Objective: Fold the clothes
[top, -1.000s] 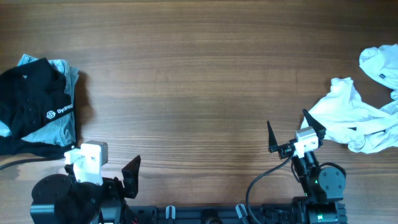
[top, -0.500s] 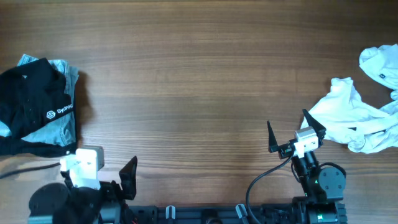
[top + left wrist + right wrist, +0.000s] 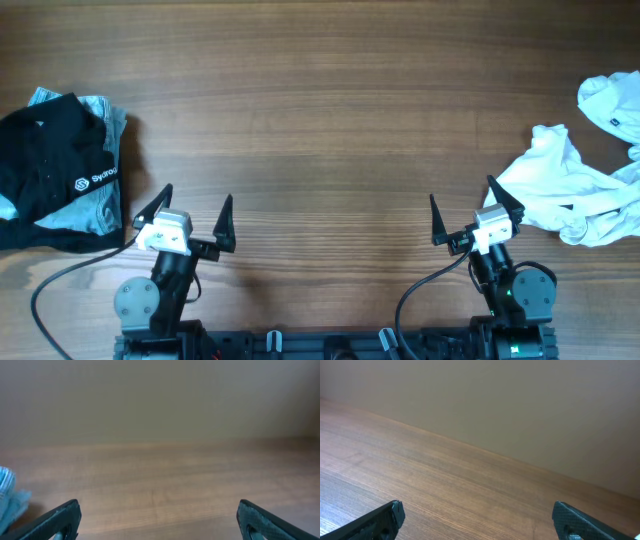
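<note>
A crumpled white garment [image 3: 580, 195] lies at the table's right edge, with a second white piece [image 3: 612, 103] behind it. A black garment with a white logo [image 3: 52, 170] lies folded on a light blue garment [image 3: 100, 205] at the left edge; a blue corner shows in the left wrist view [image 3: 7, 495]. My left gripper [image 3: 192, 214] is open and empty near the front edge, right of the black pile; its fingers frame bare wood [image 3: 159, 519]. My right gripper [image 3: 472, 213] is open and empty, just left of the white garment, over bare wood [image 3: 477, 519].
The wooden table [image 3: 320, 120] stretches between the two piles. Both arm bases sit at the front edge, with a black cable [image 3: 60, 280] looping by the left one and another cable [image 3: 420, 290] by the right.
My left arm has swung from a turned, folded pose at the front left to face forward over the table, with its fingers open. The right arm and the clothes have not moved.
</note>
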Controlling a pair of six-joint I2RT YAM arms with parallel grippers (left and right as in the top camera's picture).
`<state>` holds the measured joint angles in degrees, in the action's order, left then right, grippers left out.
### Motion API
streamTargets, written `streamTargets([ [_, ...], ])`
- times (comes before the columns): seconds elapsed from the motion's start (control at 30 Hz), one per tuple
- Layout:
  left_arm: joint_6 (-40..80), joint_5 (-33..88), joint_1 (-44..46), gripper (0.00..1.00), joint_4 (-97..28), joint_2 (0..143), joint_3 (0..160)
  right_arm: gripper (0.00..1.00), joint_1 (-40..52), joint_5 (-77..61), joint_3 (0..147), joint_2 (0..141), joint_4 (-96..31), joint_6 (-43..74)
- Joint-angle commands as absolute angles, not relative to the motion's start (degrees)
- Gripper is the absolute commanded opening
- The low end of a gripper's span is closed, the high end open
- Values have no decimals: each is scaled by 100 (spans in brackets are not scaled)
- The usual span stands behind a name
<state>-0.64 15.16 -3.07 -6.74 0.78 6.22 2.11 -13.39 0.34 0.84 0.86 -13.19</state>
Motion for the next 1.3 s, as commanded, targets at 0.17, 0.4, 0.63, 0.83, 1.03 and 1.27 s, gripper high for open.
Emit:
streamTargets([
  [0.17,-86,1581,-202,100,-292,16,32,100,224,-1293,30,21,99,-1352],
  [0.4,-86,1581,-204,100,-292,27,32,100,224,-1293,30,21,97,-1352],
  [0.63,-86,1581,-204,100,-292,30,32,100,224,-1293,30,21,97,-1352],
  [0.83,-86,1581,-204,100,-292,32,32,100,224,-1293,30,21,99,-1352],
  [1.03,-86,1581,-204,100,-292,32,32,100,224,-1293,30,21,97,-1352],
  [1.27,-86,1581,-204,100,-292,32,32,100,224,-1293,30,21,99,-1352],
])
